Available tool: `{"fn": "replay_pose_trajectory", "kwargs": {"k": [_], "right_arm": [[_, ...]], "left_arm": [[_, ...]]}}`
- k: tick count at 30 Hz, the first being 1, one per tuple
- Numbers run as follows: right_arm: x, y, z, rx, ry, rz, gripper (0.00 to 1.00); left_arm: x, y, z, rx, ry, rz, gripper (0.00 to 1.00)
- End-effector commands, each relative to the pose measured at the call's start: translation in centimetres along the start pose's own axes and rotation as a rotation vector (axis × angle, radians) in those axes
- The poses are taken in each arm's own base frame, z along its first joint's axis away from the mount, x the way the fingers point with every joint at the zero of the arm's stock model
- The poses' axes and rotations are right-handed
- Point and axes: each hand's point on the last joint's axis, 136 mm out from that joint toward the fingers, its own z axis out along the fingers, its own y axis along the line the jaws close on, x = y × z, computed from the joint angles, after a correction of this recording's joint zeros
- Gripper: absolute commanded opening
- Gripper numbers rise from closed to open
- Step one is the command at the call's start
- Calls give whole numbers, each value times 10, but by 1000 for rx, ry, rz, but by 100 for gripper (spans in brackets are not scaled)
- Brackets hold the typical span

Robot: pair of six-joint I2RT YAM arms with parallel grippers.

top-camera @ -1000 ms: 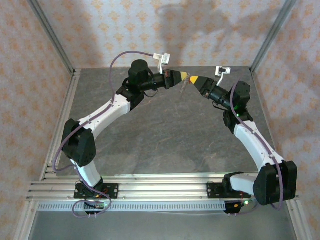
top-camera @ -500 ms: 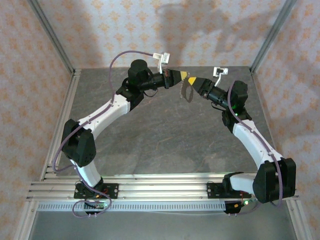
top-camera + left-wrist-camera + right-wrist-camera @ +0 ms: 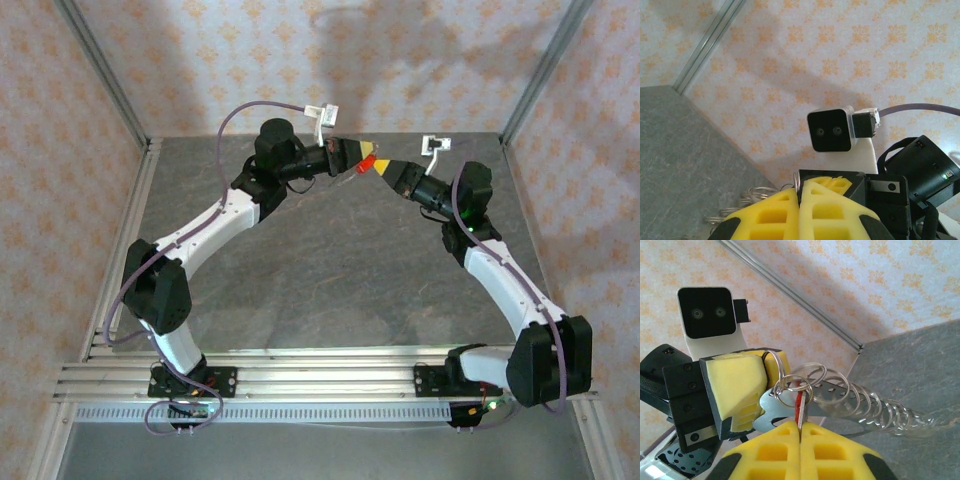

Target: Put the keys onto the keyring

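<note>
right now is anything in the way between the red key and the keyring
Nothing visible. The right gripper pinches the key right up against the keyring, which the left gripper holds by one of its small rings. Whether the key is threaded yet cannot be told.

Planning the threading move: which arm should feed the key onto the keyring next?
Probably right: the right claw is shut on the red key, already at the keyring, which the left claw grips.
</note>
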Motion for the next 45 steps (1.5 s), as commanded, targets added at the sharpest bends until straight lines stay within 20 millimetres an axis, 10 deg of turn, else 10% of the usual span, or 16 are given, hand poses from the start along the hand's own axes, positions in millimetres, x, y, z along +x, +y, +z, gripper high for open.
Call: {"fn": "replay_pose_trajectory", "kwargs": {"k": [1,25,35,45], "right_arm": [[3,17,-2,-40,16,-54,0],[46,3,-8,36,135,-68,10],[11,10,-58,130,-124,-66,33],[-48,45,-58,36,-337,-15,37]], "left_arm": [[-26,-42,-8,85,-70,79,0],[-29,-46,-11,87,-99,77,0],[-34,-43,-17,69,-165,57,0],[-32,-49,-22,73,-213,72,0]]}}
